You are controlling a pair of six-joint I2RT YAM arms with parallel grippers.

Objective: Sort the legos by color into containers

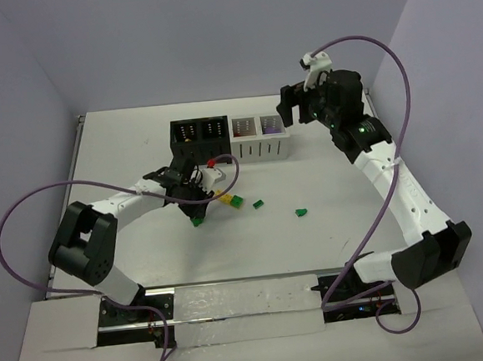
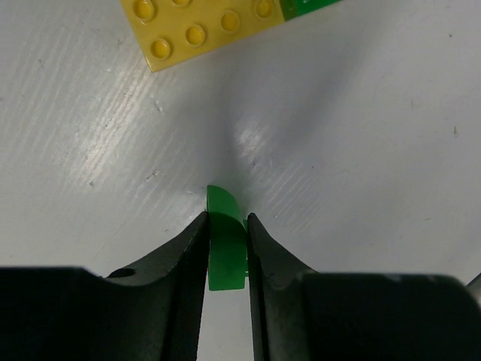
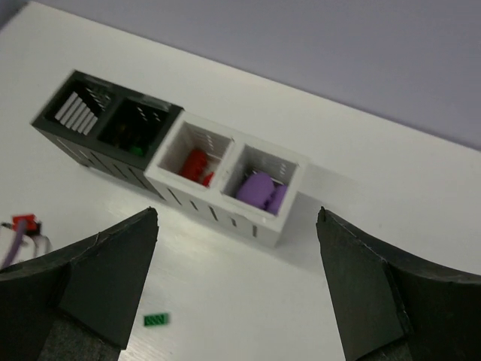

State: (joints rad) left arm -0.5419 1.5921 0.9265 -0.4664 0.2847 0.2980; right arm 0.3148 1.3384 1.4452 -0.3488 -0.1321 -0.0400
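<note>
Pick step. Left gripper (image 2: 227,219) pinched a green lego (image 2: 225,259) on the surface, in front of the containers (image 1: 260,150). Right gripper (image 3: 237,218) hung spread above them (empty). Next, likely: lift, carry into the one holding green.

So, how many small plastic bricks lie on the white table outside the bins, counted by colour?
green plastic bricks: 4, one held in the left gripper
yellow plastic brick: 1
total: 5, as far as the top view shows

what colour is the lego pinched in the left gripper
Green lego, best seen in the left wrist view.
</note>
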